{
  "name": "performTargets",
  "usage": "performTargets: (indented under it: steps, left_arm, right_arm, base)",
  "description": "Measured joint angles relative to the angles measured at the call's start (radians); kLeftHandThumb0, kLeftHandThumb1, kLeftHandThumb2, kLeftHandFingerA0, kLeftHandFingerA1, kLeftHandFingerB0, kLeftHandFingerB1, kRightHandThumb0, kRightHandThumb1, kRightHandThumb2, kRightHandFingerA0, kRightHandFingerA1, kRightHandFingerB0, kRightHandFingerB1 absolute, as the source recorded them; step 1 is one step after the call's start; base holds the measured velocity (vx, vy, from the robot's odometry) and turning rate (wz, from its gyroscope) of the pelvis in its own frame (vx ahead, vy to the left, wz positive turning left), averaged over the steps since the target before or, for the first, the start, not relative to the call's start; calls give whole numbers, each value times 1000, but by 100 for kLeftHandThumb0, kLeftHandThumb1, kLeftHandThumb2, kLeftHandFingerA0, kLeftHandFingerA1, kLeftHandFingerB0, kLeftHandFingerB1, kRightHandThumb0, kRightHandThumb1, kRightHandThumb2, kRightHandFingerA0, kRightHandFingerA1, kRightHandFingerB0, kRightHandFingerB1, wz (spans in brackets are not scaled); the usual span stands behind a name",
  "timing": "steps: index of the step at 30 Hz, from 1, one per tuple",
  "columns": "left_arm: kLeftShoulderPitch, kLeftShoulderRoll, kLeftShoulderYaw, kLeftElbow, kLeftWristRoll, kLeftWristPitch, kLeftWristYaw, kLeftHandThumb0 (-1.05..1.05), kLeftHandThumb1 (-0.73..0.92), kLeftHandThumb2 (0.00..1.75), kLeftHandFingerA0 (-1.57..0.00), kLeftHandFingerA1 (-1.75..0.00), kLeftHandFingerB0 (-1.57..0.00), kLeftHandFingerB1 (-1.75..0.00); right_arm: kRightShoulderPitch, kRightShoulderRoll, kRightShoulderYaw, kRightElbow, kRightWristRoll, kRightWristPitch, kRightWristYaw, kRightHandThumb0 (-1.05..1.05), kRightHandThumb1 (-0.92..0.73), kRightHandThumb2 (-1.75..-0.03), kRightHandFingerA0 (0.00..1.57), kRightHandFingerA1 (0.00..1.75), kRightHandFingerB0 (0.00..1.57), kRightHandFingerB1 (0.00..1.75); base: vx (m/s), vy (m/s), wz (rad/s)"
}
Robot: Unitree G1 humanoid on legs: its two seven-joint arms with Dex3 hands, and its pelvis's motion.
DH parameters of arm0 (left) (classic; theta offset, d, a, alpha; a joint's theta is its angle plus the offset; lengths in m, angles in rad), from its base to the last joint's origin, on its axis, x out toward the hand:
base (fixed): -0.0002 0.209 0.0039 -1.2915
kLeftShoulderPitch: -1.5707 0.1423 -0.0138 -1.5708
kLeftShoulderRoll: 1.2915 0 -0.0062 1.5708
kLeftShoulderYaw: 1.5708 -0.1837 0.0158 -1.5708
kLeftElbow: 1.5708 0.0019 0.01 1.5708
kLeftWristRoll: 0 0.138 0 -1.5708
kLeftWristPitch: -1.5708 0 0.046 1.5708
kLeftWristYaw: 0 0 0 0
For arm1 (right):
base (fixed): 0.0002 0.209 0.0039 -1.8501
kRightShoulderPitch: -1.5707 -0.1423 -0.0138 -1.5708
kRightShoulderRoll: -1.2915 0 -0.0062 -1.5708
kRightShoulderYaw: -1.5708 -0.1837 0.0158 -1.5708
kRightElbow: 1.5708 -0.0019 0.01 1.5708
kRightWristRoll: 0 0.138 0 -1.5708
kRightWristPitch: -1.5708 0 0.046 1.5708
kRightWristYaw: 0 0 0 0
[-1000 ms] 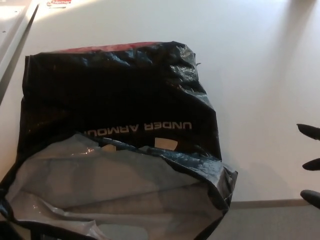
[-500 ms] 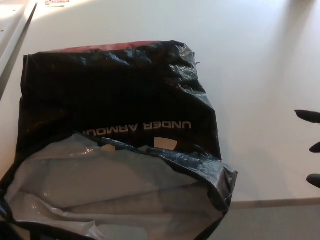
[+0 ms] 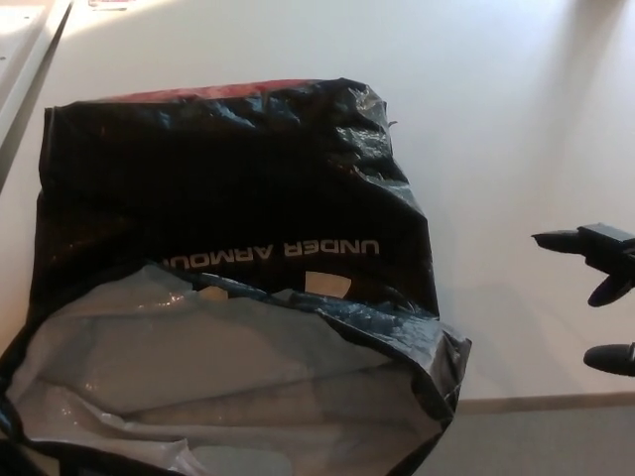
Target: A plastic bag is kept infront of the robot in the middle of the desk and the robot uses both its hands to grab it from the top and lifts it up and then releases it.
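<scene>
Head view, bag: I see the bag (image 3: pixel 228 268) lying on the desk (image 3: pixel 496 119), filling the left and middle of the picture, its mouth gaping toward me at the bottom edge.
Head view, bag detail: black outside with white lettering, grey lining inside, a red strip along the far edge.
Head view, right hand: my right hand (image 3: pixel 603 297) shows at the right edge, well apart from the bag, fingers (image 3: pixel 561 239) spread wide and holding nothing.
Head view, left hand: not in view.
Head view, progress: I judge the grab is not yet made; the bag sits untouched.
Handling: I expect thin, crinkled plastic, light and soft, likely slick on its glossy folds; it should collapse under a pinch rather than hold shape.
Where to hold: I would take the rim of the open mouth, one hand on each side, pinching the doubled film near the right corner (image 3: pixel 442 367) and its opposite, not the smooth face.
Risk: a shallow pinch may slip off.
</scene>
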Motion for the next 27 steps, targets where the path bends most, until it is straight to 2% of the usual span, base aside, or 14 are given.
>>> performTargets:
  steps: [5,6,10,16,18,19,20,21,22,23,24,25,26,27]
  left_arm:
    - [-41,4,-41,67,45,-46,65,-45,40,61,-106,-73,-16,-37]
    - [-48,6,-50,79,56,-55,80,-44,40,61,-105,-72,-16,-36]
    - [-67,18,-78,98,84,-72,122,-40,40,59,-105,-72,-16,-36]
    - [-83,39,-124,115,126,-89,179,-40,40,60,-107,-74,-16,-36]
    - [-85,45,-137,115,143,-90,199,-40,40,60,-108,-76,-16,-36]
    - [-86,49,-145,115,151,-90,209,-25,29,80,-101,-89,-7,-46]
    - [-87,53,-151,115,158,-90,217,-25,29,80,-100,-89,-6,-46]
    - [-87,57,-159,114,168,-90,226,-34,44,53,-111,-71,-18,-31]
    - [-88,63,-168,112,179,-90,237,-24,29,79,-100,-89,-7,-46]
    - [-88,65,-173,110,186,-89,244,-24,29,79,-100,-89,-7,-46]
    - [-89,67,-179,109,191,-89,250,-30,43,53,-113,-73,-19,-32]
    - [-90,70,-185,109,198,-89,257,-23,27,78,-101,-90,-8,-47]
    - [-91,73,-194,110,209,-90,268,-23,27,78,-101,-90,-8,-47]
    - [-92,74,-200,111,214,-90,274,-29,43,53,-111,-73,-18,-32]
  right_arm:
    - [-81,7,82,70,-81,-15,-33,-31,-24,-83,80,72,0,48]
    - [-99,12,97,86,-97,-17,-40,-53,-35,-73,95,68,3,39]
    - [-142,37,137,134,-140,-30,-78,-61,-39,-72,92,62,7,33]
    - [-177,68,179,169,-202,-55,-158,-50,-32,-75,87,65,0,37]
    - [-185,78,187,178,-219,-63,-184,-54,-35,-74,88,64,2,32]
    - [-188,83,191,183,-226,-65,-196,-55,-36,-73,89,63,4,31]
    - [-191,87,193,187,-231,-67,-205,-58,-37,-73,90,63,5,28]
    - [-193,92,196,192,-235,-69,-215,-56,-36,-73,89,63,4,31]
    - [-196,100,199,199,-240,-70,-226,-58,-37,-72,91,63,6,28]
    - [-198,105,200,205,-243,-72,-233,-58,-37,-72,91,63,6,28]
    - [-200,110,202,210,-246,-73,-239,-58,-37,-72,93,65,6,29]
    - [-201,115,203,214,-248,-73,-245,-58,-37,-74,90,63,4,29]
    - [-203,122,206,217,-251,-73,-251,-58,-37,-74,90,63,4,29]
    - [-204,126,207,219,-252,-72,-253,-56,-36,-76,93,67,1,29]
  base:
    - [0,0,0]
    - [0,0,0]
    - [0,0,0]
    - [0,0,0]
    - [0,0,0]
    - [0,0,0]
    - [0,0,0]
    - [0,0,0]
    - [0,0,0]
    - [0,0,0]
    - [0,0,0]
    - [0,0,0]
    - [0,0,0]
    - [0,0,0]
